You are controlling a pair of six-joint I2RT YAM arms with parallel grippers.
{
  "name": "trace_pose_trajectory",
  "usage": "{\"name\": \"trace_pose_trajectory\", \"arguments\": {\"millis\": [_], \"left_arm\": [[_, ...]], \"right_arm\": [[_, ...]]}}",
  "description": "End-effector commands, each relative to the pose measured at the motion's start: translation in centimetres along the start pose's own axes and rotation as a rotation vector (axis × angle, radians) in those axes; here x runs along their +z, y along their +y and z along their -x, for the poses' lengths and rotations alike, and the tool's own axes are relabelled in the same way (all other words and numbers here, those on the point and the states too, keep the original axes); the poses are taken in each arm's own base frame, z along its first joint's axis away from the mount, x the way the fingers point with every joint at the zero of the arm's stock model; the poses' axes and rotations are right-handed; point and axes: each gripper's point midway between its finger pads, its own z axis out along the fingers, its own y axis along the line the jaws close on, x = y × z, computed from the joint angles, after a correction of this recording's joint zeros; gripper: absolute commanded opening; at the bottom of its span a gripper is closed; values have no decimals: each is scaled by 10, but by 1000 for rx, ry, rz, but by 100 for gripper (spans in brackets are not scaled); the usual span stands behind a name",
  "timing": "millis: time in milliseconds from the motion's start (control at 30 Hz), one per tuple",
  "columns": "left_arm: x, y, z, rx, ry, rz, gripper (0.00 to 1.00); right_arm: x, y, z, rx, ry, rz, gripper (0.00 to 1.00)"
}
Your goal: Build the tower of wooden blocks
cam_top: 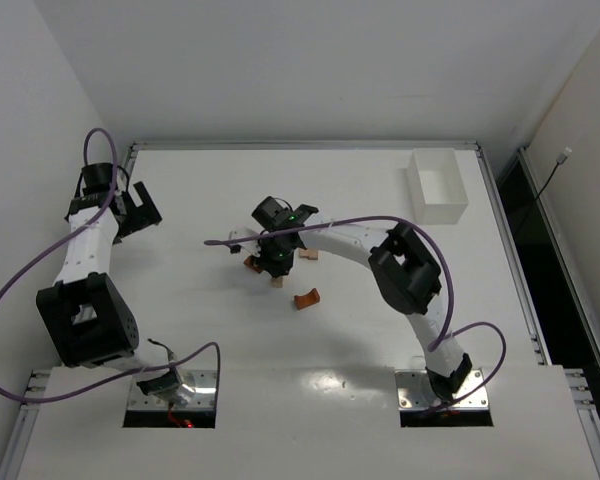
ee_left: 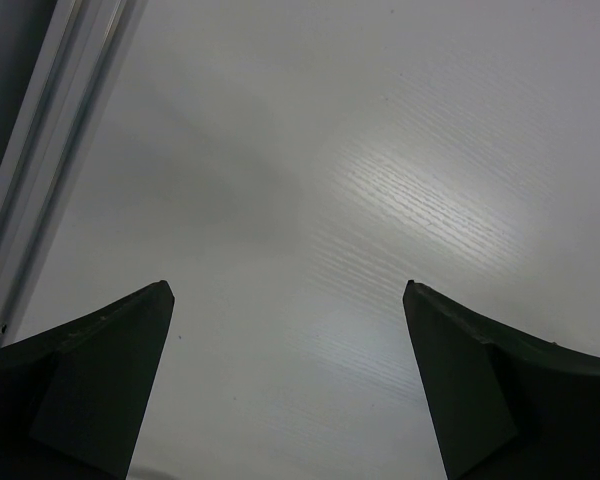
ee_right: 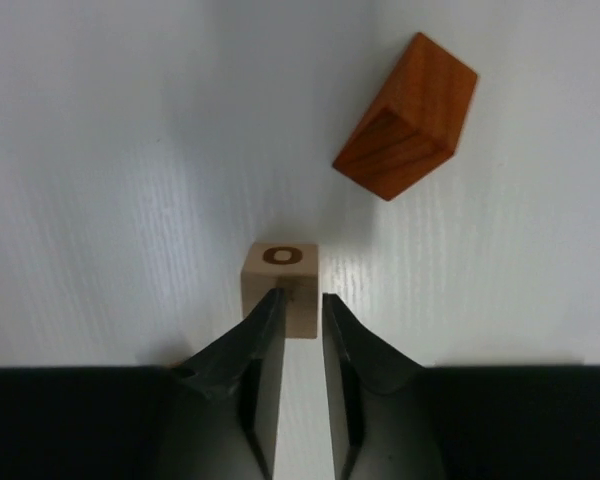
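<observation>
Tan cube (ee_right: 280, 272) marked with an O, sitting on the table (ee_right: 100, 150), centred right at the tips of the right gripper (ee_right: 300, 300). Jaws pinched nearly together, with a thin slit between them and bare table showing through, so nothing is gripped. Slit narrower than the cube, and the left tip overlaps the cube's face instead of flanking it. Reads as hovering over or pressing on the cube, not clamping it. Contact impossible to call from this view.

Reddish-orange block (ee_right: 405, 118) lying tilted beyond the cube and to its right, apart from it, probably next in line.

From overhead, all pieces clustered mid-table around the right gripper (cam_top: 277, 262):
- reddish-orange arch (cam_top: 307, 298) on the near side
- small tan piece (cam_top: 309, 254) just beside the arm
- two more partly hidden under the wrist

No tower yet: every piece in view lies singly and nothing is stacked. Task looks barely begun. Cube makes a sensible base, being flat-sided and stable.

To lift the cube, reopen wider than it and straddle it square. An off-centre close like this one risks skidding it away.

Left gripper (ee_left: 285, 290) parked far left by the table rail (ee_left: 70, 80). Jaws spread wide over bare table, empty and out of the right arm's way.

White box (cam_top: 437, 185) at the far right corner, well apart and not involved.
</observation>
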Motion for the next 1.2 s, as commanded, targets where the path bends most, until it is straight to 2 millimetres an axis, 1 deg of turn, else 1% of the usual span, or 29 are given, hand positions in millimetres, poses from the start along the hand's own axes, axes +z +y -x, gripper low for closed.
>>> {"name": "trace_pose_trajectory", "arguments": {"millis": [0, 33, 133, 167, 233, 267, 300, 400, 467, 567, 633, 667, 733, 767, 867, 900, 967, 1000, 1067, 1100, 1133, 1167], "left_arm": [[-5, -1, 19, -2, -47, -12, 100], [-2, -3, 17, -1, -36, -21, 100], [0, -3, 19, -1, -36, -21, 100], [0, -3, 19, -1, -36, -21, 100], [-1, -5, 19, -1, -34, -30, 100], [-1, -5, 19, -1, -34, -30, 100], [3, -5, 19, -1, -34, -30, 100], [2, -6, 19, -1, -33, -39, 100], [2, -8, 19, -1, -31, -48, 100], [2, -8, 19, -1, -31, -48, 100], [2, -8, 19, -1, -31, -48, 100], [2, -8, 19, -1, -31, -48, 100], [4, -7, 15, 0, -22, -46, 100], [4, -7, 15, 0, -22, -46, 100], [4, -10, 15, -9, -19, -57, 100], [5, -9, 10, -9, -9, -54, 100], [6, -11, 12, -9, -16, -67, 100], [7, -10, 9, -9, -7, -65, 100], [7, -12, 8, -18, -4, -74, 100], [7, -12, 8, -18, -4, -74, 100], [7, -12, 8, -18, -4, -74, 100], [7, -12, 8, -18, -4, -74, 100]], "right_arm": [[9, -5, -13, -5, 40, -16, 22], [10, -4, -18, -3, 53, -18, 23], [11, -4, -22, -10, 66, -20, 23], [11, -4, -22, -10, 66, -20, 32], [9, -3, -22, -10, 65, -21, 43], [9, -3, -22, -10, 65, -21, 51], [6, -2, -19, -13, 51, -17, 53], [5, 4, -20, -7, 55, 11, 57], [0, 6, -13, -10, 32, 24, 57], [-4, 12, -9, -18, 12, 55, 57], [-11, 16, -3, -31, -10, 71, 57], [-11, 20, -4, -27, -10, 88, 57], [-22, 19, 5, -36, -38, 80, 57], [-22, 22, 4, -22, -36, 93, 57], [-34, 24, 9, -6, -55, 79, 57], [-34, 24, 9, 5, -55, 80, 57], [-45, 24, 20, 2, -93, 67, 57], [-45, 24, 20, 2, -93, 67, 57], [-48, 24, 22, 13, -100, 63, 57], [-55, 21, 29, 6, -118, 51, 57], [-55, 24, 30, 5, -126, 64, 57], [-59, 23, 33, 2, -135, 59, 57]]}}
